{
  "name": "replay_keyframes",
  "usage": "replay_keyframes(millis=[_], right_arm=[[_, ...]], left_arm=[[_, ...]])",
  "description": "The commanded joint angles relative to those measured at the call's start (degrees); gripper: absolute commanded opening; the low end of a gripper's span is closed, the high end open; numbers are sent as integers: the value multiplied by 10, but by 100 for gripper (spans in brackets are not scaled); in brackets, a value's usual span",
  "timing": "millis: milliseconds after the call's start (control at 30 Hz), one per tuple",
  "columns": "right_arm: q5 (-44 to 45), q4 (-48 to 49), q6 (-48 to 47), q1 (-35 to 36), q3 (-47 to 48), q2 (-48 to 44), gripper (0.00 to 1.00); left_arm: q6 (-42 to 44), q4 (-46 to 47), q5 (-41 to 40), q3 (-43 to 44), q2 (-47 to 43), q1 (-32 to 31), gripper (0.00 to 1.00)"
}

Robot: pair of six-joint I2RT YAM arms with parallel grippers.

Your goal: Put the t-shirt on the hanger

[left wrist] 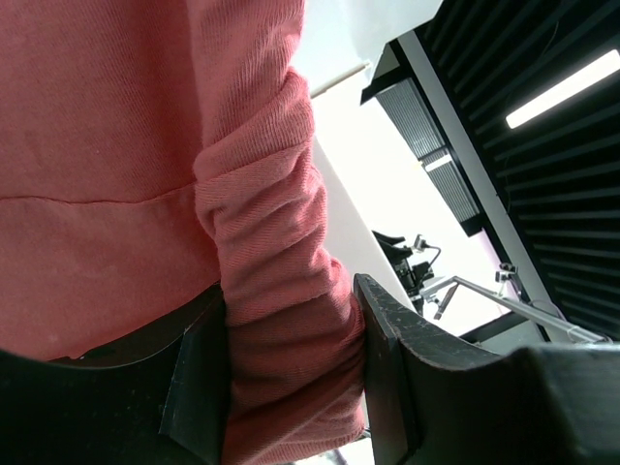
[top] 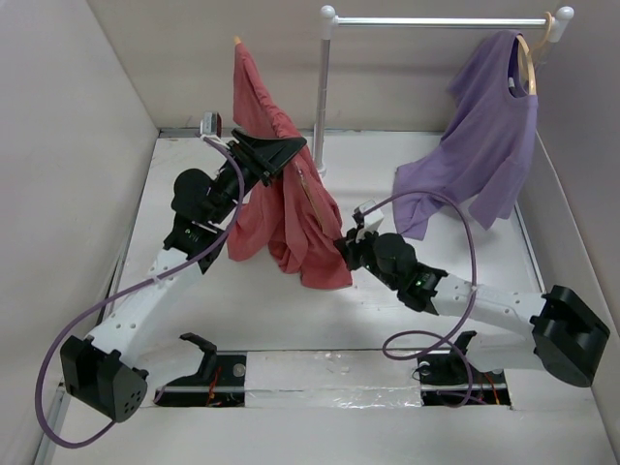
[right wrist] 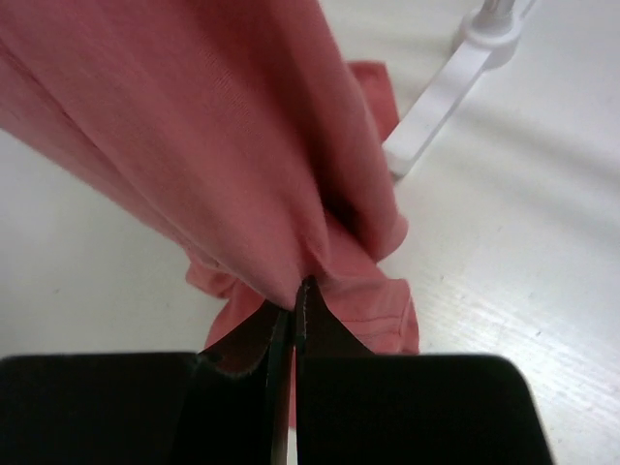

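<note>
White table (top: 242, 310) below both arms, pale walls around it. White rack (top: 323, 97) beyond the left gripper (top: 276, 155), upright post and top rail. Foot of the rack also in the right wrist view, above and to the right of the right gripper (right wrist: 294, 325).

Coral-red t-shirt (top: 281, 213) raised in a long bunched drape between the two grippers, upper part above the left gripper and lower folds hanging down to the right gripper (top: 341, 247). No telling whether the lowest fold touches the table.

Purple t-shirt (top: 484, 145) well off to the right of both grippers, hung on a pale hanger (top: 528, 58) at the rail's far end.

Of the hanger (top: 237, 42), only an orange-tan tip in sight, poking out of the top of the t-shirt above the left gripper, and a tan arm showing on the cloth between the two grippers; rest hidden under cloth.

Left gripper (left wrist: 291, 387) — jaws half apart, clamped on a thick gathered roll of the t-shirt (left wrist: 116, 145), dark fingers (left wrist: 383, 358) pressed against either side of it.

Right gripper — jaws closed tight, tips together, pinching a thin fold of the t-shirt (right wrist: 194, 126) at its lower edge.
</note>
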Motion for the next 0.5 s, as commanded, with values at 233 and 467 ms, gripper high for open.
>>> replay_keyframes(millis=[233, 467], right_arm=[[-12, 26, 97, 19, -95, 27, 0], [-65, 6, 122, 66, -111, 14, 0]], left_arm=[[-32, 105, 2, 81, 18, 19, 0], [-57, 149, -9, 47, 35, 55, 0]])
